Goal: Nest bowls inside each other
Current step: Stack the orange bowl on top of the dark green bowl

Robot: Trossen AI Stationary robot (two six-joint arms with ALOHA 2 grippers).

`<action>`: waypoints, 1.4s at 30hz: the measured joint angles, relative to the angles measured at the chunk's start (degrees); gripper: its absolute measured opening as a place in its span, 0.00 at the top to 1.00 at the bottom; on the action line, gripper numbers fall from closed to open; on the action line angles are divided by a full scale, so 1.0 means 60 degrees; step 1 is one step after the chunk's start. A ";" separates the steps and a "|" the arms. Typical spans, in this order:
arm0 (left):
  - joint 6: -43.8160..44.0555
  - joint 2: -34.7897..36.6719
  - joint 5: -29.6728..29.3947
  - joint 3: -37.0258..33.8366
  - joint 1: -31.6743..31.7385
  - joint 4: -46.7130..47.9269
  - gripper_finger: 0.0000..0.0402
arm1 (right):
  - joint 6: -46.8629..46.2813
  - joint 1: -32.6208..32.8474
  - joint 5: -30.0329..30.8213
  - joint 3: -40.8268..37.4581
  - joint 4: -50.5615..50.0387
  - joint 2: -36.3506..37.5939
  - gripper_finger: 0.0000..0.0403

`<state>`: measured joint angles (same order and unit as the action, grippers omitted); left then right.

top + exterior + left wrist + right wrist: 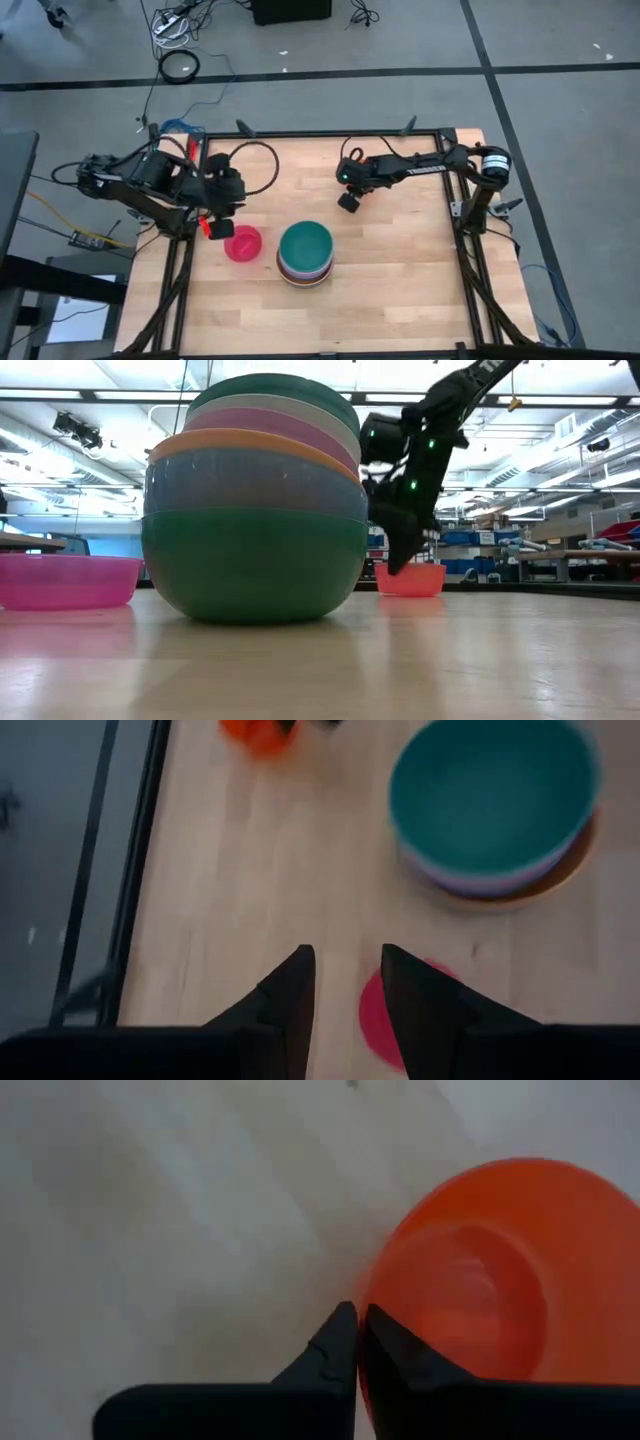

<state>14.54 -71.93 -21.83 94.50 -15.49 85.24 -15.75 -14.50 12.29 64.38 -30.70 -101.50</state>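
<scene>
A stack of several nested bowls (305,254) stands mid-table on its green bottom bowl (255,565), with a teal bowl (490,790) on top. A pink bowl (243,243) sits upright on the table just left of the stack. Farther back stands a small orange bowl (412,580); my right gripper (398,565) hides it in the high view and is shut at its rim. My left gripper (348,960) hovers open above the table beside the pink bowl (372,1018), with nothing between its fingers. My right gripper meets the small orange bowl at the rim (372,1285) on the side nearest the stack, coming steeply from above. The shut fingertips (340,1330) close right at that edge, seemingly one inside and one outside the wall. The bowl rests upright on the table.
A black frame (320,133) runs along the table's far edge and sides. Bare wood lies on the table's right half (410,270) and along its near edge.
</scene>
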 joint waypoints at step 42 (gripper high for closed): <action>0.1217 0.1317 0.1188 -0.4714 0.0000 -0.2050 0.69 | -0.0851 0.4902 -0.2088 0.0007 0.4789 0.2574 0.95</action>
<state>21.85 -64.03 -14.70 66.22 -15.49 72.93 -20.85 14.91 -0.24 64.42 -1.96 -86.05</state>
